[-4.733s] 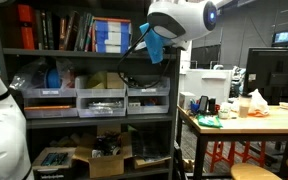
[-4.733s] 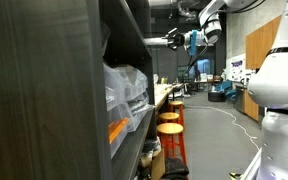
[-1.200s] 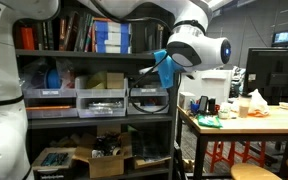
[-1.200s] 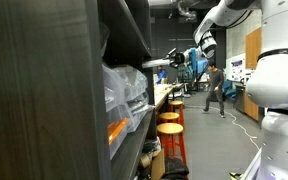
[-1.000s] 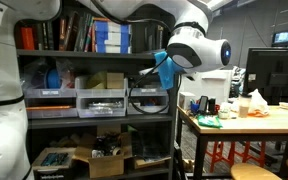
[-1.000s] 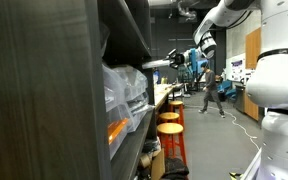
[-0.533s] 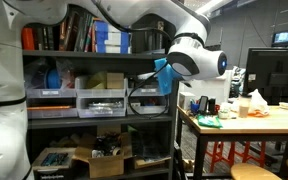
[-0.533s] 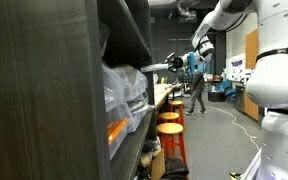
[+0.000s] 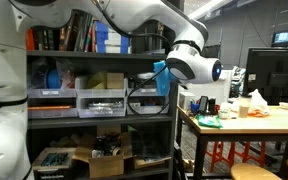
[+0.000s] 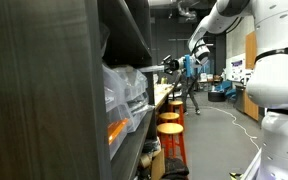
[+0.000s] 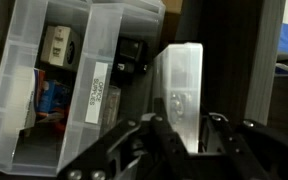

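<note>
A: Gripper (image 11: 189, 135) first. Open or closed?

B: Closed down as far as the load allows. Clamped on a pale grey block (image 11: 179, 85), with dark fingers (image 11: 156, 135) pressed to its two long sides. Seen best from the wrist.

A: And the block, sitting where?

B: Held clear of any surface, poking out ahead of the jaws and tilted a little. Just in front of a clear bin (image 11: 54, 90). Cannot tell whether touching it or just short of it.

A: Anything on that bin?

B: Carries a white label (image 11: 92, 92) on its wall, too blurred to read. Holding a few dark things. Set above a second clear bin (image 11: 134, 40) with blue and red parts inside.

A: On the block's other side?

B: Flanked by a dark upright (image 11: 234, 50), close by.

A: From outside?

B: In an exterior view, carried on a white wrist (image 9: 194, 65) at mid height of the shelf unit (image 9: 84, 55). Just above the row of bins (image 9: 102, 100), at the end nearest the wooden table (image 9: 259, 118). Block too small to make out there.

A: Further off?

B: Books (image 9: 69, 30) on the top shelf, a cardboard box (image 9: 109, 160) at the bottom. Wooden-topped stools (image 10: 169, 125) lined up along the table, well apart from the arm.
</note>
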{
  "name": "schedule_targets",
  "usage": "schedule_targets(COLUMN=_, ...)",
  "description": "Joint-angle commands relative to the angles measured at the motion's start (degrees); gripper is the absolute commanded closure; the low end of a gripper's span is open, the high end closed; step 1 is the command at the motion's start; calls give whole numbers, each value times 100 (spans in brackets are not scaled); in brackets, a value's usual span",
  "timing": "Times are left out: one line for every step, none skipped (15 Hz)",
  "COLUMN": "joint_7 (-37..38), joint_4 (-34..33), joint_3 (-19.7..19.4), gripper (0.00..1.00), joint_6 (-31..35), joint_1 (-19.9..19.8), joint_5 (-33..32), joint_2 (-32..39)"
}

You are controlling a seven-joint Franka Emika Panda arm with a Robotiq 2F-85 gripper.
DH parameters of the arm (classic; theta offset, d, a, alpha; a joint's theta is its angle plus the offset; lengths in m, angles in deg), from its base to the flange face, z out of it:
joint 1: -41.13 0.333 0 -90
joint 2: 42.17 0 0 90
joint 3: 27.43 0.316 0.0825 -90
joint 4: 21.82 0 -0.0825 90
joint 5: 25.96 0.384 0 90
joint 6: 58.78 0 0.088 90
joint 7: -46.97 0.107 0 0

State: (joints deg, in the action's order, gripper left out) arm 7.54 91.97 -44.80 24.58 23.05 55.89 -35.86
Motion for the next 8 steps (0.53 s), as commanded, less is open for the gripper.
schedule_targets(joint_7=116, joint_4=-181, joint_3=28, gripper=93, joint_6=-88, joint_1=-11, joint_5=305, joint_2=131)
schedule_targets(joint_7=129, joint_4=-191, joint_3=37, gripper=93, joint_6=-58, joint_1=-2, joint_5=341, joint_2=159)
schedule_targets(joint_7=149, joint_4=-196, joint_3=54, gripper=93, joint_6=-29, joint_1=13, joint_5=379, joint_2=192)
schedule_targets(joint_7=158, joint_4=-207, joint_3=71, gripper=93, joint_6=-11, joint_1=25, joint_5=398, joint_2=229)
schedule_targets(joint_7=172, joint_4=-208, joint_3=94, gripper=93, joint_6=22, joint_1=42, joint_5=407, joint_2=258)
schedule_targets(joint_7=180, joint_4=-208, joint_3=113, gripper=93, joint_6=42, joint_1=55, joint_5=428, joint_2=287)
schedule_targets(joint_7=192, joint_4=-209, joint_3=132, gripper=93, joint_6=60, joint_1=73, joint_5=460, joint_2=315)
schedule_targets(joint_7=199, joint_4=-215, joint_3=155, gripper=93, joint_6=84, joint_1=93, joint_5=501, joint_2=348)
